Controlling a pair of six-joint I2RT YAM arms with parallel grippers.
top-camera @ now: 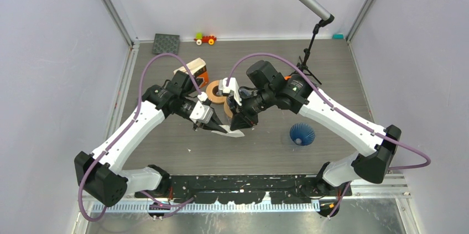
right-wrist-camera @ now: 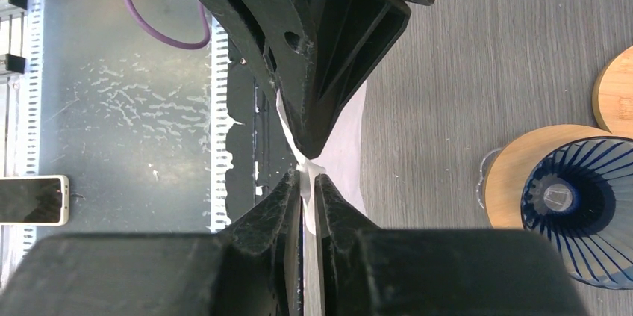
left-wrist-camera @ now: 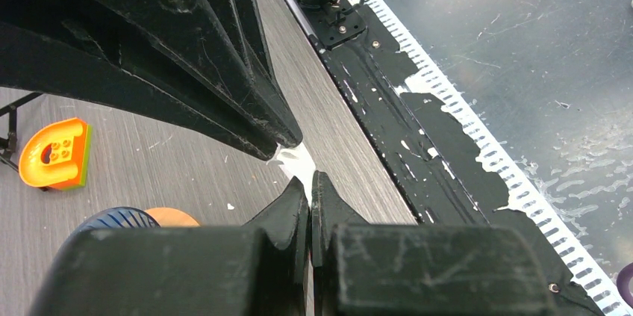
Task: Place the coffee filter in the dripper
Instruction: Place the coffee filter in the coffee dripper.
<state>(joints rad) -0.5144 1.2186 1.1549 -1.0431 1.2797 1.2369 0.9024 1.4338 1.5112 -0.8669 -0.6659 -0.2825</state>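
Note:
The white paper coffee filter (top-camera: 236, 133) hangs high above the table's middle, pinched between both grippers. My left gripper (top-camera: 220, 129) is shut on its left edge; in the left wrist view the filter (left-wrist-camera: 298, 160) sticks out from between the closed tips of the left gripper (left-wrist-camera: 310, 181). My right gripper (top-camera: 243, 125) is shut on the other edge; in the right wrist view the filter (right-wrist-camera: 343, 140) runs between the fingers of the right gripper (right-wrist-camera: 307, 181). The blue ribbed dripper (top-camera: 302, 134) stands upright to the right, apart from the filter, also seen as a blue dripper (right-wrist-camera: 578, 208).
Wooden rings (top-camera: 215, 91) and an orange-and-wood block (top-camera: 193, 69) lie behind the grippers. A microphone stand (top-camera: 309, 51) rises at the back right. A toy train (top-camera: 205, 39) and a dark square plate (top-camera: 166, 43) sit at the back wall. An orange brick (left-wrist-camera: 54, 153) lies nearby.

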